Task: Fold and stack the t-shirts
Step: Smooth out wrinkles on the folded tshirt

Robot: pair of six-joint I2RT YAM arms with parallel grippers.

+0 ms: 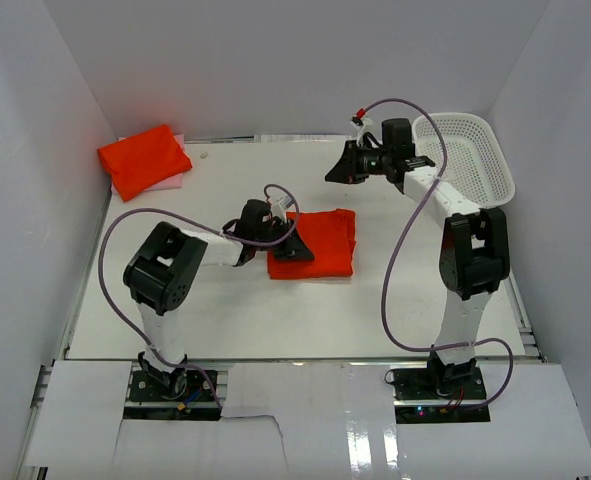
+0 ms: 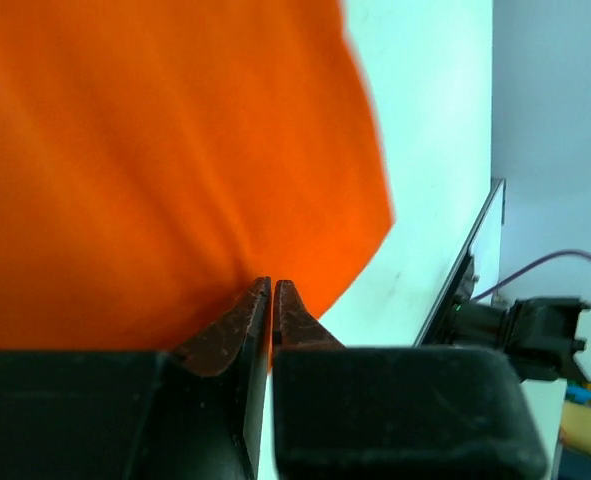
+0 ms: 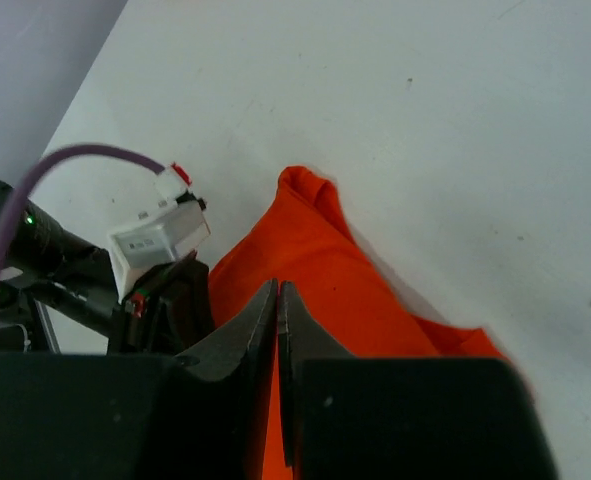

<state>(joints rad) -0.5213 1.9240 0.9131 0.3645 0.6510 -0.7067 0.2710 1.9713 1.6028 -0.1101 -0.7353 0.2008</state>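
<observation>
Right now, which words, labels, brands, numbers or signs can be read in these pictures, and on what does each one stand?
No text can be read.
The middle t-shirt and the corner t-shirt: plain, no print.
The basket: no label shows.
The white plug block: red tab, no legible letters.

White table [image 1: 225, 310], boxed in by plain white walls [image 1: 275, 60] on three sides. At its far right corner, a white mesh basket [image 1: 475, 150], close against the right wall. At the far left corner, a pale pink cloth [image 1: 171, 183], mostly covered. Along the near edge, glossy white sheets [image 1: 305, 430], lying flat.
</observation>
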